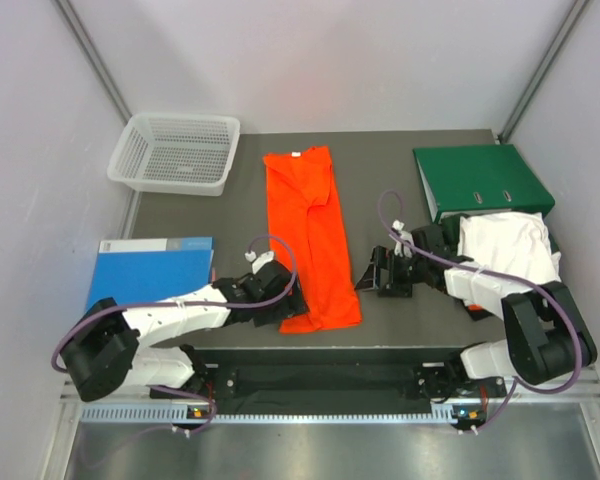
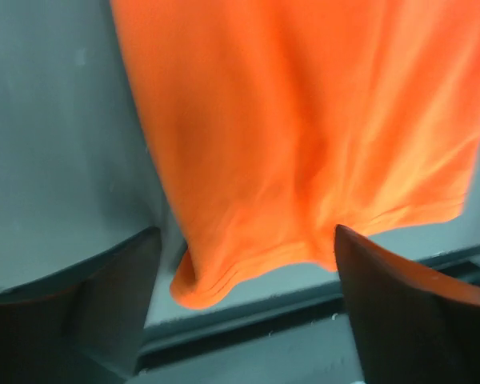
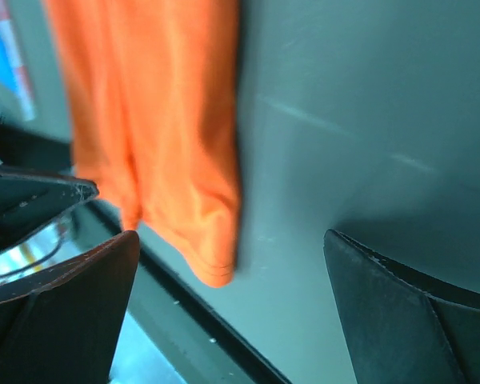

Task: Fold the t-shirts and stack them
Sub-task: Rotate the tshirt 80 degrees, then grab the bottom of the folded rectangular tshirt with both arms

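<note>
A bright orange t-shirt (image 1: 310, 240) lies folded into a long strip down the middle of the table. My left gripper (image 1: 285, 305) is at its near left corner, open. In the left wrist view the left gripper (image 2: 248, 232) has dark fingers (image 2: 104, 296) on either side of the orange hem (image 2: 224, 272), which lies just short of the table edge. My right gripper (image 1: 382, 272) sits just right of the shirt's near right edge. Seen from the right wrist, the right gripper (image 3: 230, 236) is open, with the orange corner (image 3: 200, 232) close to its left finger. A crumpled white t-shirt (image 1: 505, 245) lies at the right, beside my right arm.
A green binder (image 1: 480, 180) lies at the back right, partly under the white shirt. A blue book (image 1: 150, 270) lies at the left beside my left arm. A white mesh basket (image 1: 175, 152) stands at the back left. The table's near edge (image 2: 304, 304) runs in front of both grippers.
</note>
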